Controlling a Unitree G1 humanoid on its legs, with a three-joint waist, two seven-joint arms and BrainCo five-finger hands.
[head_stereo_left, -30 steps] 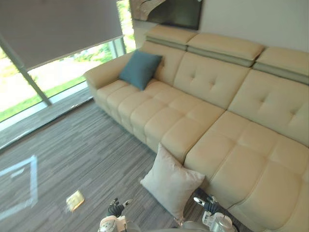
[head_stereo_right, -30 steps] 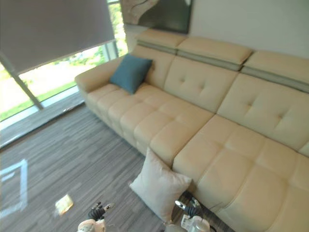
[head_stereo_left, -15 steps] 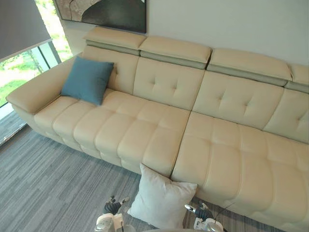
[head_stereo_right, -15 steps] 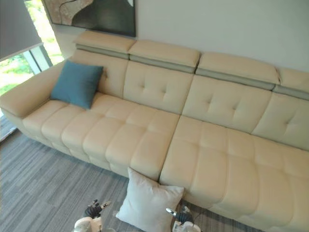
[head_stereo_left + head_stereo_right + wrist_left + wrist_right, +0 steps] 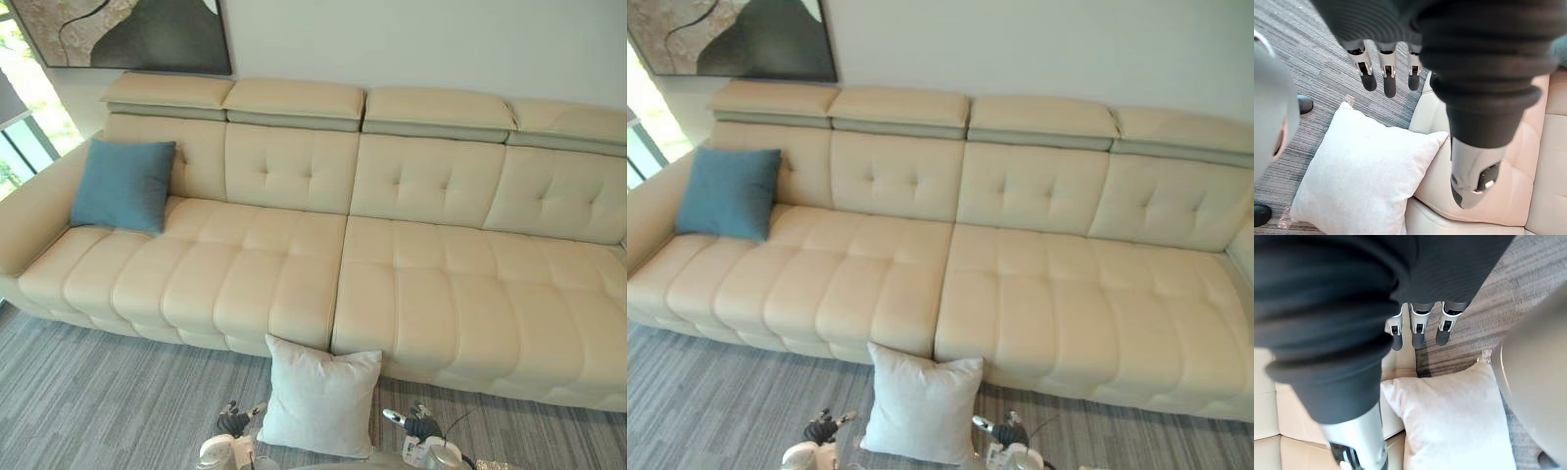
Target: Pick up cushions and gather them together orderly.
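A white cushion [image 5: 318,397] leans upright on the grey floor against the front of a long cream sofa [image 5: 411,284]; it also appears in the wrist views [image 5: 1361,176] [image 5: 1454,426]. A blue cushion [image 5: 123,185] rests against the sofa's back at its left end. My left hand [image 5: 233,423] hangs low beside the white cushion's left edge, my right hand [image 5: 419,424] beside its right edge. Both hands are apart from the cushion, with fingers [image 5: 1383,73] [image 5: 1418,330] straight and holding nothing.
A dark framed picture [image 5: 118,34] hangs on the wall above the sofa's left end. A window [image 5: 24,127] stands at the far left. Striped grey carpet [image 5: 98,401] runs in front of the sofa.
The camera has swung to the right, so the whole sofa now sits square in view and the window has slid off to the left. Cushions keep their places; both hands have moved.
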